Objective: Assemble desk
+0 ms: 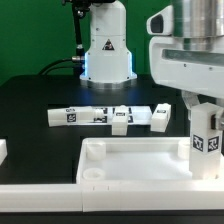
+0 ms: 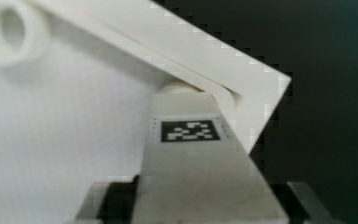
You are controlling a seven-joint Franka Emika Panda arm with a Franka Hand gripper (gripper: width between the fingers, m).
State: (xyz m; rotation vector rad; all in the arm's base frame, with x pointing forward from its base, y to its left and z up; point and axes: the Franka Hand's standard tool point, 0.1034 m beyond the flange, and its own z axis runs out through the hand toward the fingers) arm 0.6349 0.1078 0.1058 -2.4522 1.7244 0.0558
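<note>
At the exterior view's right, the gripper is closed on a white leg, which hangs upright beneath it with a black-and-white square tag facing the camera. Its lower end reaches down to the near corner of the desk top on that side. That white rimmed tray lies flat across the front of the dark surface. From the wrist view, the leg runs between the two dark fingers and its far end meets the inside angle of the tray's rim, though whether it is seated or only touching cannot be told. A round corner socket shows in the tray's near corner at the exterior view's left. Behind the tray and apart from it, the loose legs lie in a row on the surface, their tags showing. Farther back stands the robot base, white with a blue glow at its foot
</note>
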